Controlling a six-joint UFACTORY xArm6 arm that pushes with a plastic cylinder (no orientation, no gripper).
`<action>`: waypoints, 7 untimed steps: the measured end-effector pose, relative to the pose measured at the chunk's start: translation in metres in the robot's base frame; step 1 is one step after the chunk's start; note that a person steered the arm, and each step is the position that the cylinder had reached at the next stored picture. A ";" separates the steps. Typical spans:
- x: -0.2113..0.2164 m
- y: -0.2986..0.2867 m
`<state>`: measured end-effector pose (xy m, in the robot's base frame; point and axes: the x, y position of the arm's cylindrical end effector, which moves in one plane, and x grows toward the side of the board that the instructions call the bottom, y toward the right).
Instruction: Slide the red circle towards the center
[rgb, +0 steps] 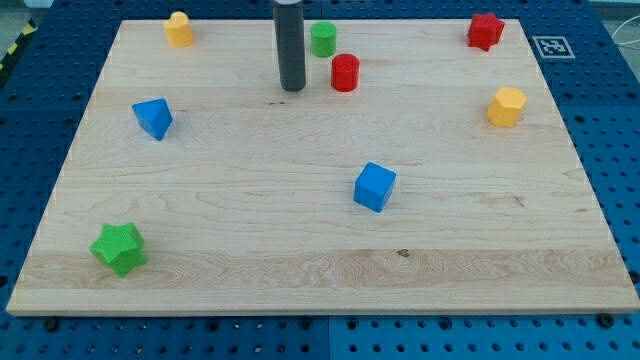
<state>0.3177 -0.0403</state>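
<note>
The tip moves bare, left of the red circle, touching nothing. Approach step: it must move above the circle, then push down-view.

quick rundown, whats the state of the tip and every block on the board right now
my tip: on the board, left of the red circle, apart from it
red circle: upright, untouched, near the view's top
green circle: upright, just above the red circle
red star: top right corner
yellow hexagon: right side
yellow block: top left
blue triangle: left side
blue cube: near centre
green star: bottom left
</note>
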 end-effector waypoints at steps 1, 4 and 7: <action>-0.017 0.002; -0.021 0.041; -0.003 0.115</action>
<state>0.3145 0.0752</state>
